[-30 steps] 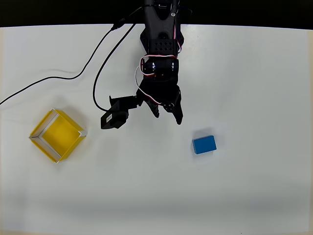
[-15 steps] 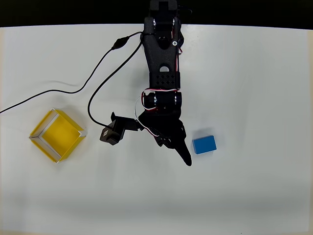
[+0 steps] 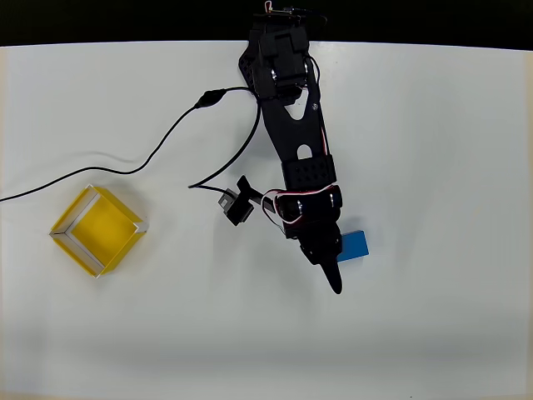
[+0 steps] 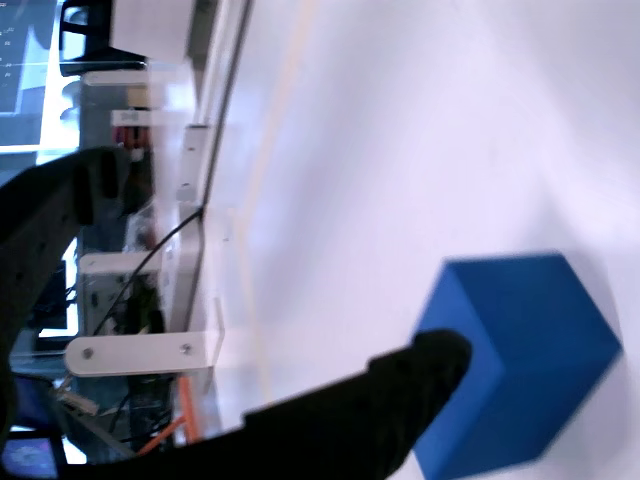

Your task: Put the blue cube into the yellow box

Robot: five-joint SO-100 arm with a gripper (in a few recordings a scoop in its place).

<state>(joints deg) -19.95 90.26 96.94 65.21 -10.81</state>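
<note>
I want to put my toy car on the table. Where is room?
Bare table runs along the bottom edge, below the yellow box and blue cube. The right side is bare too. It's crowded mid-table, where the gripper meets the cube.

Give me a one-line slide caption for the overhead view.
Black arm reaches down the white table, its gripper beside the blue cube, the yellow box far left.

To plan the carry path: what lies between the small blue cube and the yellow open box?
In the overhead view, the black arm's gripper beside the blue cube, then bare white table to the yellow box.
</note>
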